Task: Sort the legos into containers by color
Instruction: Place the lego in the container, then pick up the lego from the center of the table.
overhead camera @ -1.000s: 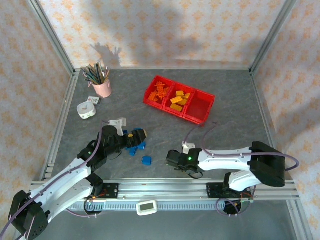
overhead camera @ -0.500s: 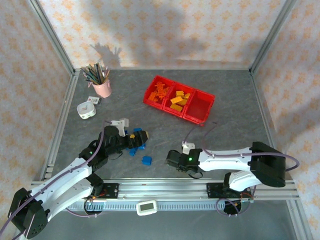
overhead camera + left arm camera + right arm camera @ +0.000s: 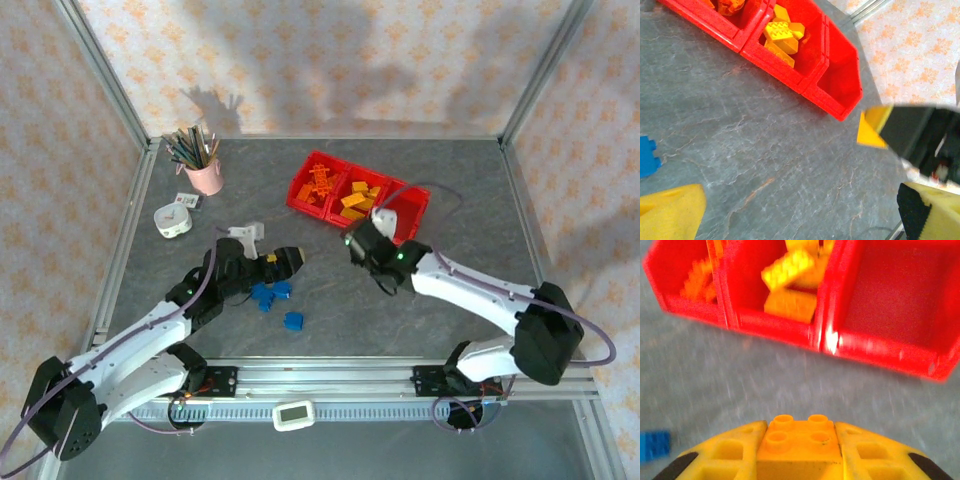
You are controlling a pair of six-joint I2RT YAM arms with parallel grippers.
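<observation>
Your right gripper (image 3: 800,460) pinches a yellow-orange brick (image 3: 799,437) by its flat sides — light, rigid, probably slick; left gripper (image 3: 291,258) gapes wide.

The left arm (image 3: 140,345) is stretched from its near-left base toward the middle of the desk (image 3: 460,200). The left gripper (image 3: 288,259) is pointed to the right, and its fingers (image 3: 671,212) are spread wide apart with nothing clamped between them. The right arm (image 3: 470,288) is folded at its elbow on the near right and extended leftward and farther away. The right gripper (image 3: 357,243) is closed around a yellow-orange brick (image 3: 799,435).
</observation>
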